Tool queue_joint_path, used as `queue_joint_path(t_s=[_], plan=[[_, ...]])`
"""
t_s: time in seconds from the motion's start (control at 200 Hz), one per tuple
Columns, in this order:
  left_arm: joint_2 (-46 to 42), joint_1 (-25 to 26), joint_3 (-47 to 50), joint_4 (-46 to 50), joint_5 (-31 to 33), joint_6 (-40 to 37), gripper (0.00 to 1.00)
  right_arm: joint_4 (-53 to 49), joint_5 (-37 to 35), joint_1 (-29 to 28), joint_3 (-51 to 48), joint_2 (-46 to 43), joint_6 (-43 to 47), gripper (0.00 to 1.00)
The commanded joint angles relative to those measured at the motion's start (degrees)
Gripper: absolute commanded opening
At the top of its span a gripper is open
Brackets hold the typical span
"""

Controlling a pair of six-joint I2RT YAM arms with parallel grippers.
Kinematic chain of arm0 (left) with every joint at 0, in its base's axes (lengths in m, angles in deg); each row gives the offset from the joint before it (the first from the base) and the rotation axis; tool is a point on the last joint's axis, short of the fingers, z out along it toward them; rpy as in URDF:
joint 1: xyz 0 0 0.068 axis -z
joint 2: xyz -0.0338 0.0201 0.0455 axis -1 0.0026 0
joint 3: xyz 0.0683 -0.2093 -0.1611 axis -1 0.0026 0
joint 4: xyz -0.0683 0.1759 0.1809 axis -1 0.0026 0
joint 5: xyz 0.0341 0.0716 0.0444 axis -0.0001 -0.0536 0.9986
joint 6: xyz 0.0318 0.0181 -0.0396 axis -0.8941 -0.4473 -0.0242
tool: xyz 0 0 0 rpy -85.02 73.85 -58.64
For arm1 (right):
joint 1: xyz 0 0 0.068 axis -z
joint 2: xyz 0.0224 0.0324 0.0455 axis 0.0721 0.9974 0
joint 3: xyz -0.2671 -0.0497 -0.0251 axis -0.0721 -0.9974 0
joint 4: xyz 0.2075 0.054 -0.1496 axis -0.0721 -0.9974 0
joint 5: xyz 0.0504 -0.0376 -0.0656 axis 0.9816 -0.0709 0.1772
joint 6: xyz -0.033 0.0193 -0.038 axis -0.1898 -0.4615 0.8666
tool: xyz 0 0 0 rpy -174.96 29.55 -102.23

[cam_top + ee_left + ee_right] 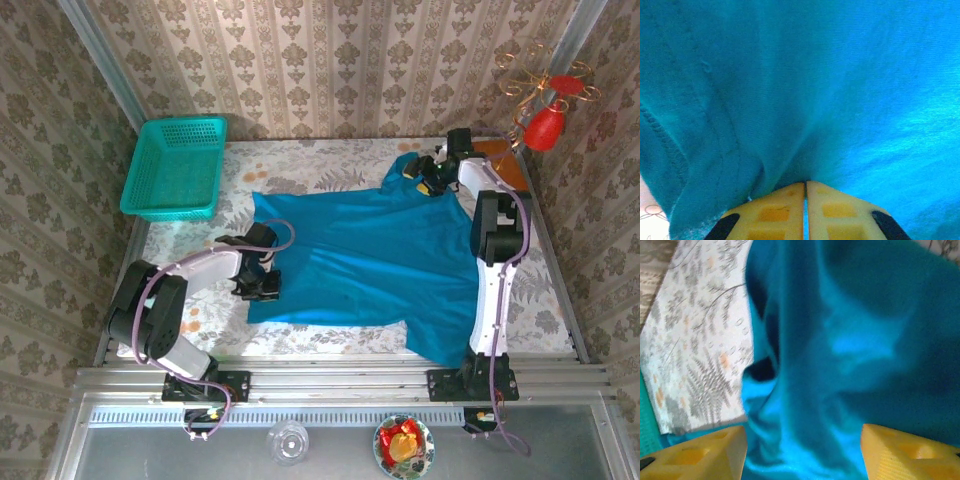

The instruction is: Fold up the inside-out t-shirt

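Materials, bench lot
T-shirt (370, 260): matt teal knit cloth, stitched hem. Basket (168, 211): rigid plastic mesh. Bench (330, 165): floral-printed covering.

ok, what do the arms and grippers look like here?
Both the left arm and right arm have white links, black joints and pale purple cables looping alongside. The left gripper and right gripper have yellow moulded fingers with recessed pockets; the left's show black patches.
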Motion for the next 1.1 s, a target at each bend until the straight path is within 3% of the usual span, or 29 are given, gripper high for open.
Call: queue_joint_path(t_s=[0.0, 0.185, 0.43, 0.67, 0.77, 1.095], plan=[[-0.7, -2.0, 2.5, 0.9, 1.2, 0.6, 0.1, -3.0, -1.8, 1.1, 7.3, 5.8, -2.8, 0.63], [0.5, -8.0, 2.8, -1.5, -1.1, -1.0, 0.12, -1.3, -4.4, 3.9, 14.8, 13.6, -10.5, 0.63], [5.1, -11.3, -2.3, -4.7, -2.6, -2.4, 0.15, -5.4, -3.0, 5.0, 32.7, 24.1, -12.0, 0.63], [-0.2, -11.5, -6.2, -2.8, -2.9, -2.8, 0.19, -4.3, 4.5, 5.4, 36.7, 23.1, -10.8, 0.62], [-4.6, -11.6, -6.1, -0.3, -1.4, -2.7, 0.21, -7.7, 4.3, 4.4, 33.6, 17.3, -6.6, 0.62], [-11.8, -12.6, -0.7, 5.2, 3.4, -3.3, 0.22, -5.0, 1.9, 1.9, 5.4, -4.8, -0.5, 0.62]])
